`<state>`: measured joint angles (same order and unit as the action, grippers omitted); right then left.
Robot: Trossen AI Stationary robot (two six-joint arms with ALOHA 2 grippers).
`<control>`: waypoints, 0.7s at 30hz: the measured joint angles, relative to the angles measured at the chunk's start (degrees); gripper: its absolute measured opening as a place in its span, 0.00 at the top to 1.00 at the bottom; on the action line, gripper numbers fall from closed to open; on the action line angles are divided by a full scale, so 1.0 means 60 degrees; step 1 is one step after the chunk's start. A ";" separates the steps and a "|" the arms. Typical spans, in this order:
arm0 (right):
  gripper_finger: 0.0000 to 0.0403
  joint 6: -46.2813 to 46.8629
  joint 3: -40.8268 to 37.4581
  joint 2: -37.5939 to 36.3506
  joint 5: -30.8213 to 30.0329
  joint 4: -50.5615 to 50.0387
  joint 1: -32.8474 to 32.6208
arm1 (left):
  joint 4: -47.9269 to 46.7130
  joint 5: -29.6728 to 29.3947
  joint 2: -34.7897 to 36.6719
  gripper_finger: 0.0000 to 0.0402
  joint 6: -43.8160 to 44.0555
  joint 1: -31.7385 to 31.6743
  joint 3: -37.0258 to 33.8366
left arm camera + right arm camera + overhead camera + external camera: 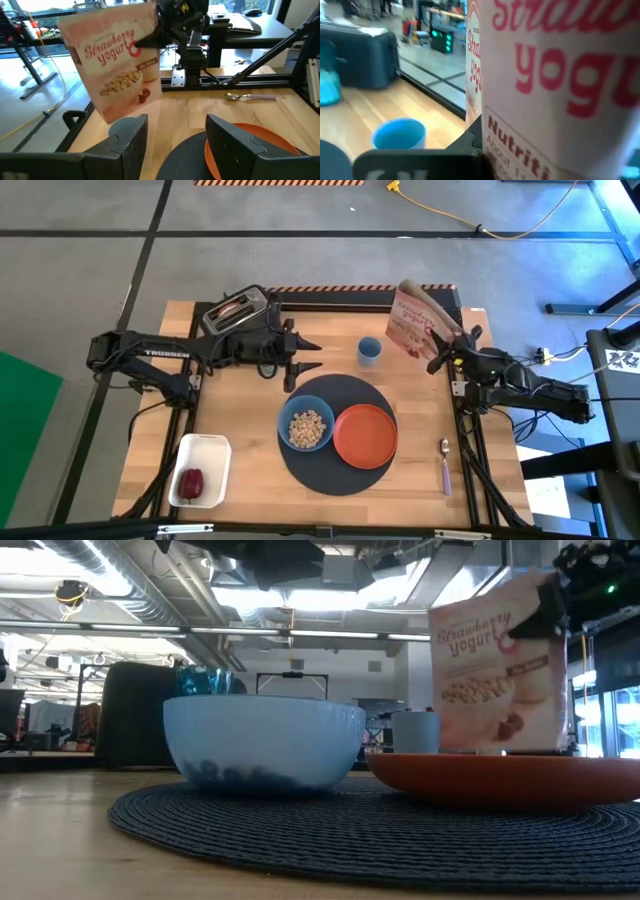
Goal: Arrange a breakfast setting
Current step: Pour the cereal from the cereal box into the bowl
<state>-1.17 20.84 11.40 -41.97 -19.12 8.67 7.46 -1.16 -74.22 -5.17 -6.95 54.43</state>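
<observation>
A blue bowl [305,428] holding cereal and an orange plate [365,436] rest on the round dark mat [335,475]. The purple-handled spoon [445,465] lies to the right of the mat. A dark-red fruit [191,482] lies in a white tray [212,448]. A blue cup [369,350] stands behind the mat. A teal glass [205,680] shows behind the bowl in the low view. My left gripper [315,356] is open and empty beside the toaster [240,310]. My right gripper [437,352] is shut on the red-and-white cereal bag [418,320]. My right gripper pinches the cereal bag between its two fingers, near one side edge of its upper part [142,42]. One finger [150,39] lies on the printed front face. The fingers come from the table's right side. The bag stands tilted; whether its bottom touches the table I cannot tell.
The black toaster stands at the far left with something brown in its slot [233,308]. The white tray sits at the near left corner. Bare wood [240,395] lies between the toaster and the mat.
</observation>
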 joint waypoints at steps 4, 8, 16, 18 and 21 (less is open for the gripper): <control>0.92 0.0125 -0.0269 0.0003 -0.0640 0.0495 -0.0004 | -0.0003 -0.0201 -0.0004 0.51 -0.0011 0.0116 -0.0003; 0.92 0.0113 -0.0400 0.0019 -0.1506 0.0572 0.0000 | -0.0044 -0.0214 -0.0004 0.51 -0.0010 0.0235 -0.0004; 0.92 0.0121 -0.0603 0.0011 -0.1631 0.0755 0.0004 | -0.0187 -0.0220 -0.0004 0.51 -0.0204 0.0363 -0.0011; 0.92 0.0121 -0.0872 0.0011 -0.1814 0.0866 0.0004 | -0.0186 -0.0224 -0.0004 0.52 -0.0205 0.0363 -0.0011; 0.92 0.0115 -0.1191 0.0015 -0.2119 0.0978 0.0011 | -0.0182 -0.0224 -0.0004 0.52 -0.0207 0.0363 -0.0011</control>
<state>-0.48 13.69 11.49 -54.68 -13.25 8.73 6.37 -2.50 -74.24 -6.42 -4.78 54.37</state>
